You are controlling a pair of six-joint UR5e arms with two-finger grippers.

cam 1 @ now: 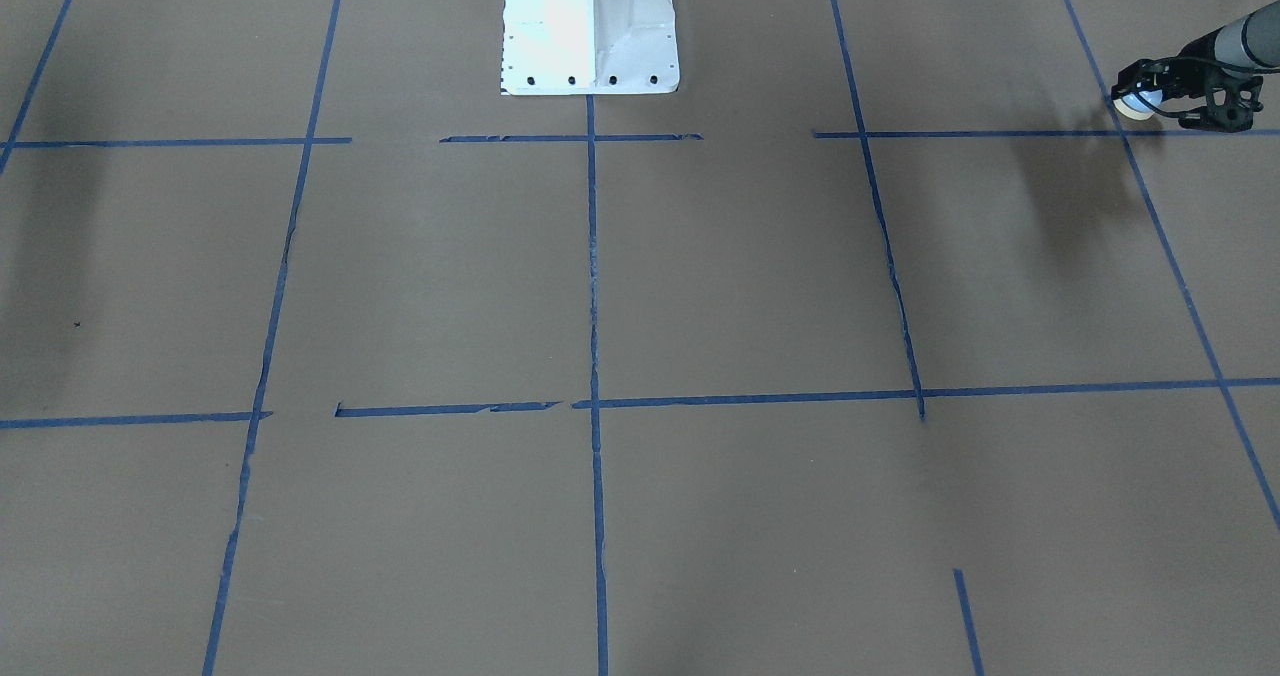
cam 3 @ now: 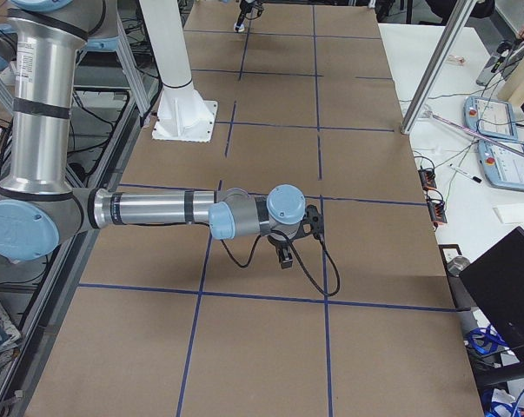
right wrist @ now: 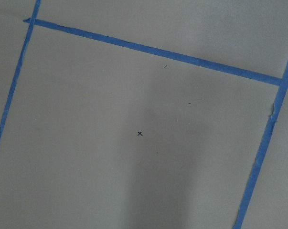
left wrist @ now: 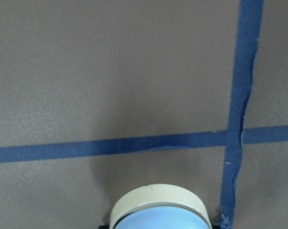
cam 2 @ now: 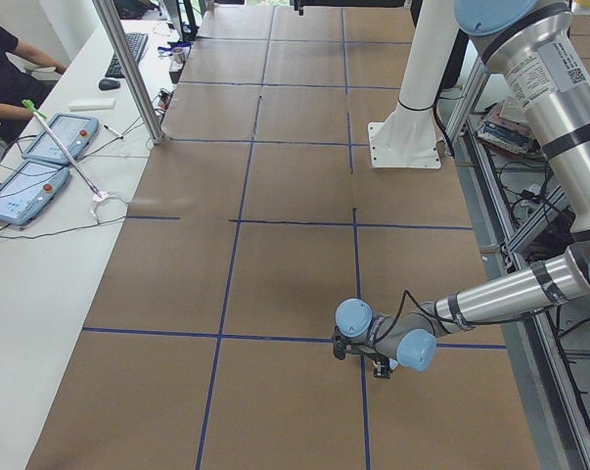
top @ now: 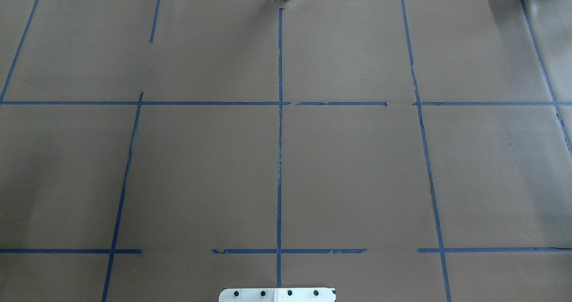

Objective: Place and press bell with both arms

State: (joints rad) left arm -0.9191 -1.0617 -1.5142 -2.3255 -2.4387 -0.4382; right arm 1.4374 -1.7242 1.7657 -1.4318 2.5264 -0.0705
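Observation:
The light-blue bell (cam 1: 1134,107) with its cream base ring sits between the fingers of my left gripper (cam 1: 1142,96), low over the brown table near a blue tape crossing at the robot's left end. In the left wrist view the bell (left wrist: 160,212) fills the bottom edge, close to the tape crossing (left wrist: 234,136). The left gripper is shut on the bell. My right gripper (cam 3: 285,257) shows only in the exterior right view, pointing down over the table's right part; it is open. Its wrist view shows only bare table.
The brown table (top: 348,172) is marked with blue tape lines (top: 279,159). The white pedestal base (cam 1: 590,26) stands at the robot's side. Operators' tablets (cam 2: 35,162) and cables lie on the white bench beyond the table's far edge.

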